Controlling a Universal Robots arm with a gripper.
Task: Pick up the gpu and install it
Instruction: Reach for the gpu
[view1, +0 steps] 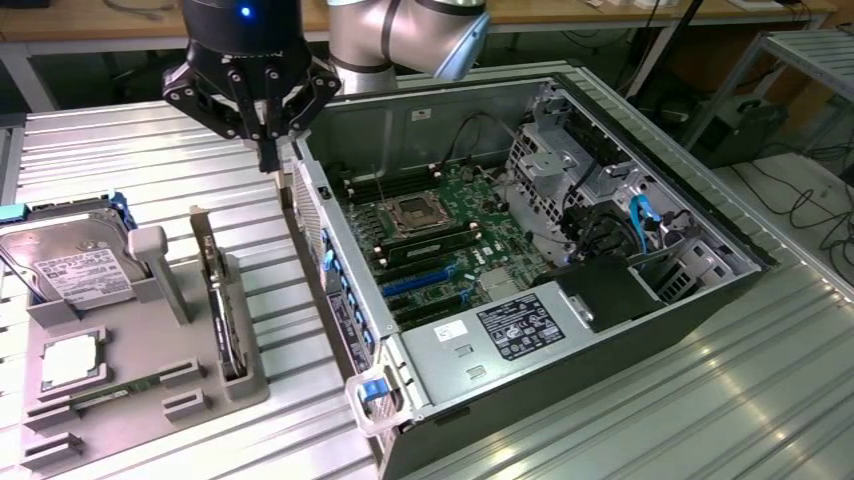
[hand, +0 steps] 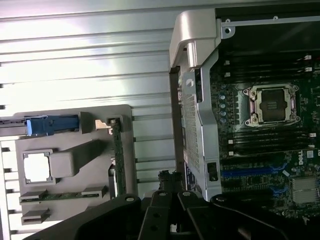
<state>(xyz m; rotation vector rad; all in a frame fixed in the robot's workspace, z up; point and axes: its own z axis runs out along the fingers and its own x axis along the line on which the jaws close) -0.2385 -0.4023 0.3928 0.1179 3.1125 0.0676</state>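
Fingers (view1: 271, 152), pressed together, empty, hang beside the computer case (view1: 414, 115); gpu (view1: 218, 285) stands edgewise in the tray (view1: 140, 340); hard-drive label (view1: 80, 275) illegible.

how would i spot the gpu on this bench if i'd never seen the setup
Find the open computer case; on the exterior view's left of it lies a grey holder tray. The gpu stands on edge in the tray's slot nearest the case. It is a thin dark card, unlike the boxy silver hard drive with its white label and the small square CPU chip.

gripper (view1: 272, 158) shut nr pc case (view1: 400, 120) | gpu (view1: 218, 300) upright in holder (view1: 140, 345)
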